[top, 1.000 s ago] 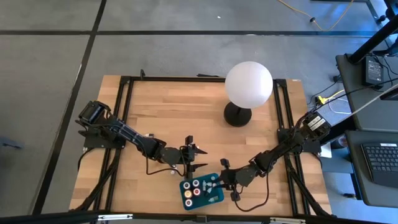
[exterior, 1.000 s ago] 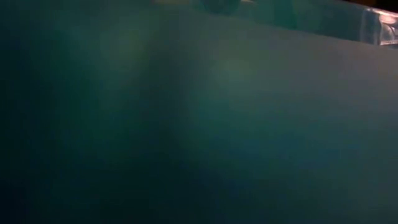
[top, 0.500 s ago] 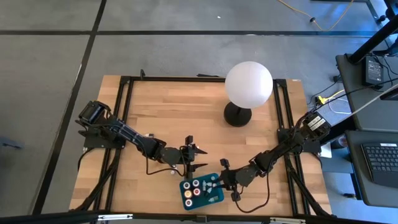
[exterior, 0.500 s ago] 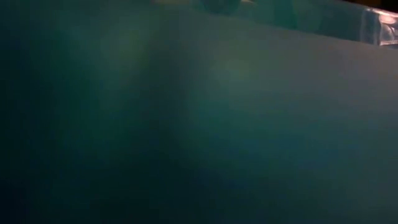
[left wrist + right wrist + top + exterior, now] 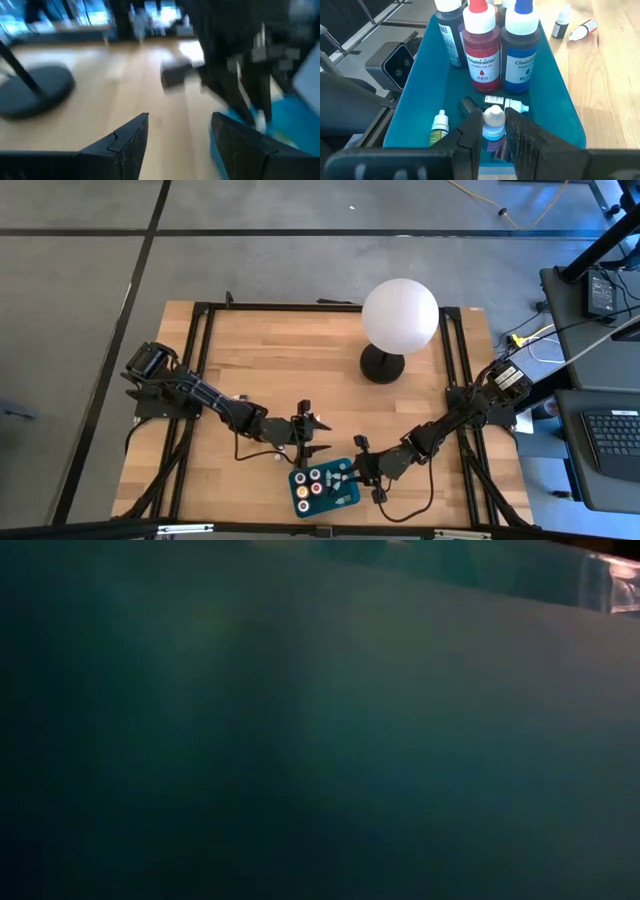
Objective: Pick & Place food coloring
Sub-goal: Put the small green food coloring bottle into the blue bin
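A teal tray [image 5: 345, 498] near the table's front edge holds several food coloring bottles: a red one [image 5: 481, 50], a blue one [image 5: 521, 50], a dark one [image 5: 451, 30], a small green one [image 5: 439, 127] and one lying flat [image 5: 506, 103]. My right gripper [image 5: 352, 472] is over the tray's right end, shut on a small white-capped bottle [image 5: 494, 117]. My left gripper [image 5: 314, 434] is open and empty just beyond the tray's far left corner. Two small bottles [image 5: 561, 22] [image 5: 583, 30] lie on the wood beside the tray. My right gripper pinches the small bottle between its two fingers [image 5: 470, 137], by the white cap, above its blue collar [image 5: 493, 134]. The bottle stands upright inside the tray. The fingers hide its base, so whether it rests on the tray floor cannot be told.
A white globe lamp [image 5: 400, 315] on a black base [image 5: 381, 364] stands at the table's far right; its base also shows in the left wrist view [image 5: 30, 92]. The tray's wall [image 5: 300, 740] fills the low view. Bare wood lies at the left and middle.
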You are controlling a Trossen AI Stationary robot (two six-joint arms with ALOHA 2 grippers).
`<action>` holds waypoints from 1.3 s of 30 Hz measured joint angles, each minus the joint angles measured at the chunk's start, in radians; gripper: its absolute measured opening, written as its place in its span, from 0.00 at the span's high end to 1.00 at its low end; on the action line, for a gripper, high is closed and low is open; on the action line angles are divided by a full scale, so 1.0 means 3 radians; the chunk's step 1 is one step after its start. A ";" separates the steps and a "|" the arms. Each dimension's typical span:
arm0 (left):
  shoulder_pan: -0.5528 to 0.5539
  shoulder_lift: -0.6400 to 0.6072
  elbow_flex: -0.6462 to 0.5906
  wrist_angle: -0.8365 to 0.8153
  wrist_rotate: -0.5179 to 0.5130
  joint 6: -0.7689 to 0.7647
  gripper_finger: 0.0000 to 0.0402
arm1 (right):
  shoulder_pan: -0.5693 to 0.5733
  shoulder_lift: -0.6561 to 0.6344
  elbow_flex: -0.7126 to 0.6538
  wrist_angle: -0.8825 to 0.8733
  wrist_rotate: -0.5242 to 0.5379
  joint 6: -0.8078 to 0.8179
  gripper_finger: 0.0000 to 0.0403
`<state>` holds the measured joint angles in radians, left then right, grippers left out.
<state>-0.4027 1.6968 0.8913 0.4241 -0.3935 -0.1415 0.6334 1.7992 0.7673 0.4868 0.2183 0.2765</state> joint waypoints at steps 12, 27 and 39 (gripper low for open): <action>-0.0004 -0.0620 -0.0002 -0.2532 -0.0093 -0.1881 0.47 | 0.0001 0.0003 -0.0001 -0.0026 -0.0012 -0.0064 0.79; -0.0051 -0.0568 -0.0002 -0.3664 0.0007 -0.2366 0.47 | 0.0005 0.0003 -0.0001 -0.0025 -0.0048 -0.0061 0.79; 0.0292 -0.0587 0.0000 -0.5268 0.0125 -0.3309 0.47 | 0.0006 0.0003 -0.0001 -0.0026 -0.0050 -0.0062 0.79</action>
<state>-0.3151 1.5208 0.8913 -1.1562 -0.3561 -1.1342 0.6353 1.8000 0.7670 0.4789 0.2032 0.2581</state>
